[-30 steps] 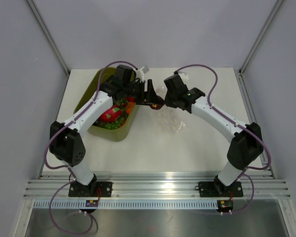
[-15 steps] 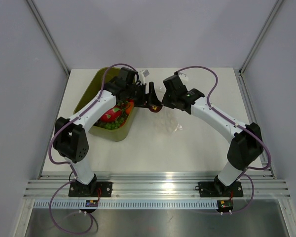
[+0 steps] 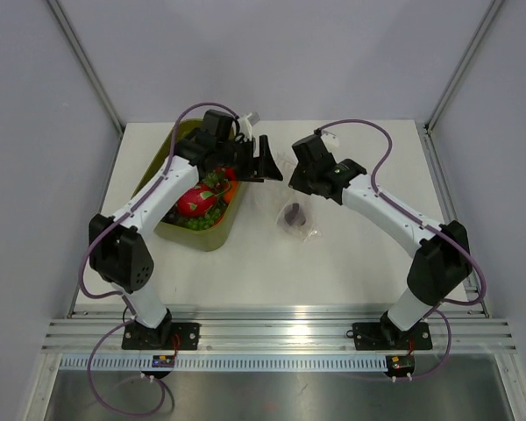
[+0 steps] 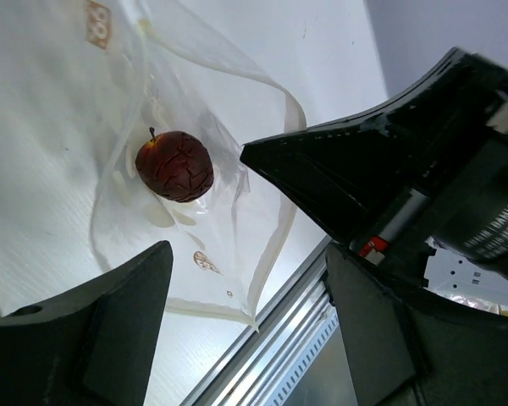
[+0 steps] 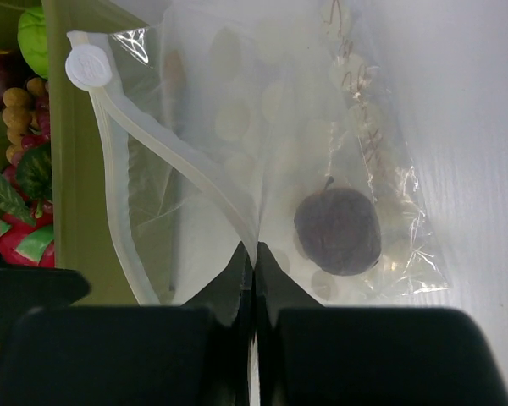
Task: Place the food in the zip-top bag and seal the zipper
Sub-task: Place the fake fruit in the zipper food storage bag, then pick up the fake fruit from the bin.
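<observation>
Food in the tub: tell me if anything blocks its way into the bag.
Only the wall of the tub beside the zip-top bag stands between; the food must go over it. The right gripper pinches the zipper, mouth gaping.

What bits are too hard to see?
Top view: the left arm covers some food in the tub.
Top view: the zip-top bag is too clear to trace its edges.
Right wrist view: the shut right pincer hides the bag edge it pinches; the picture's left edge cuts the tub.
</observation>
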